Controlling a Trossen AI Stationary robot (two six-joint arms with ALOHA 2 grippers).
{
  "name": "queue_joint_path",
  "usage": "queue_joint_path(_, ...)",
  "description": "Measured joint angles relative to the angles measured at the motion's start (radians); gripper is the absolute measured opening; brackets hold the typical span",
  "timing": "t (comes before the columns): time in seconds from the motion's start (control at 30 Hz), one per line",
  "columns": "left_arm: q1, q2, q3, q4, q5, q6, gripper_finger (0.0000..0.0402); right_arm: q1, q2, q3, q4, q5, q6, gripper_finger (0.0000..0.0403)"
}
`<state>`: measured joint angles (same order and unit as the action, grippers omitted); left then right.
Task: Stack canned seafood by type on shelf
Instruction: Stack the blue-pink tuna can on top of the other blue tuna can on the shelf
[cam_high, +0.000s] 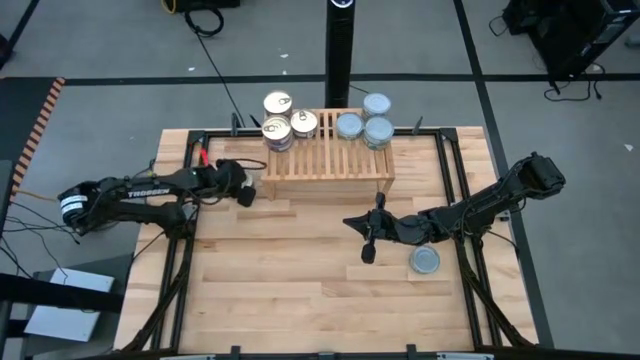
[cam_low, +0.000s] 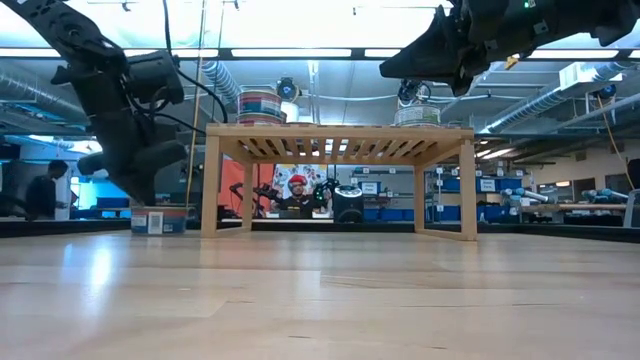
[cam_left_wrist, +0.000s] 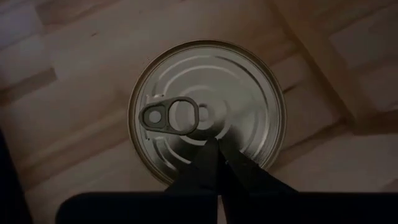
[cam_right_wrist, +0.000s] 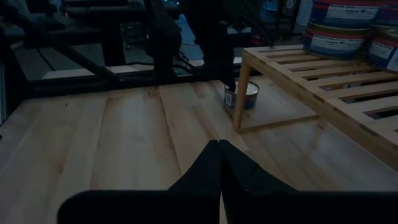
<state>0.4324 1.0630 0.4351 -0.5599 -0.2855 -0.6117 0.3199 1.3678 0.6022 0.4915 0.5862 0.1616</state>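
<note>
Hovering with fingers pressed together, the left gripper (cam_left_wrist: 217, 158) is hanging above a gold-lidded tin (cam_left_wrist: 208, 112) beside the shelf's (cam_high: 328, 160) left end (right gripper (cam_high: 367, 250) idling shut mid-table), likely needing to open and descend before grasping.

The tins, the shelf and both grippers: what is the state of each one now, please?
Left gripper: shut, empty, hanging over a gold pull-tab tin upright on the table by the shelf's left end.
Right gripper: shut, empty, above the table in front of the shelf.
Shelf: upright, gold-lid tins at left rear, blue-silver tins at right rear.
Loose blue-silver tin: upright on the table, untouched.
</note>
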Motion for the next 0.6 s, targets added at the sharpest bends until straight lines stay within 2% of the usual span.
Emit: queue_joint_path(0.6, -0.253, 0.0, 0.003, -0.111, -0.084, -0.176, 0.0007, 0.0, 0.0, 0.0, -0.001, 0.0, 0.0, 0.0007)
